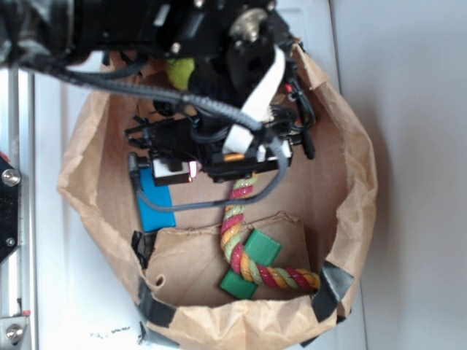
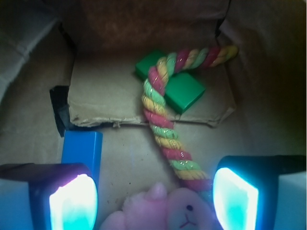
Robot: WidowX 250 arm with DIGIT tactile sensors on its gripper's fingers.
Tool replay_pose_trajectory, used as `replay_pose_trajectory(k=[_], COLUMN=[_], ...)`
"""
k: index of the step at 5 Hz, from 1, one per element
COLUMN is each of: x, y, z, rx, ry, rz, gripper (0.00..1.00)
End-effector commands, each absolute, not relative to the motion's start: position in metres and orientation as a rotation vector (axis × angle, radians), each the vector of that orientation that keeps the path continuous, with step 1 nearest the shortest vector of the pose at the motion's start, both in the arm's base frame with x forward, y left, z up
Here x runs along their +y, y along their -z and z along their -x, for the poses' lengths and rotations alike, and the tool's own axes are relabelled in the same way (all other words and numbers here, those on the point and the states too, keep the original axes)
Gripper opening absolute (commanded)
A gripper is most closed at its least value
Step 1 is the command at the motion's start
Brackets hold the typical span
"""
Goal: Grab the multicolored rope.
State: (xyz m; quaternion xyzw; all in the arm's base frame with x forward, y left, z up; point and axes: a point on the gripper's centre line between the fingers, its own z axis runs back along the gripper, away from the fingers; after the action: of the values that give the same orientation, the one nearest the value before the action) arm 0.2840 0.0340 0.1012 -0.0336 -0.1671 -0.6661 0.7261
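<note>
In the wrist view, a flat blue rectangular block point(image 2: 82, 151) is lying at the left on the floor of the brown paper bag point(image 2: 29, 72). The thick twisted red, yellow and green cotton rope point(image 2: 160, 112) is running lengthwise from beside the pink plush toy point(image 2: 165, 211) away toward the far wall, then bending right across a flat green block point(image 2: 182, 91). The black gripper point(image 2: 153, 199) is standing wide open, its glowing pads point(image 2: 234, 199) straddling the plush toy and the rope's near end, gripping nothing. In the exterior view, a fuzzy yellow-green ball point(image 1: 180, 71) is sitting behind the arm.
</note>
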Motion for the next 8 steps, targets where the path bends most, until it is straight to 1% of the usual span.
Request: replay_pose_trajectory(k=[1, 2, 4, 5, 6, 7, 8], x=[0.031, 0.024, 0.01, 0.001, -0.003, -0.018, -0.018], y=[-0.111, -0.107, -0.092, -0.087, -0.086, -0.076, -0.064], z=[-0.282, -0.286, -0.289, -0.295, -0.298, -0.281, -0.293], rx=[-0.419, -0.433, -0.395, -0.364, -0.345, -0.336, -0.327], ry=[1.517, 1.548, 1.63, 1.71, 1.754, 1.761, 1.774], rz=[-0.046, -0.067, -0.087, -0.045, -0.04, -0.038, -0.038], gripper=[1.0, 1.0, 1.0, 1.0, 1.0, 1.0, 1.0])
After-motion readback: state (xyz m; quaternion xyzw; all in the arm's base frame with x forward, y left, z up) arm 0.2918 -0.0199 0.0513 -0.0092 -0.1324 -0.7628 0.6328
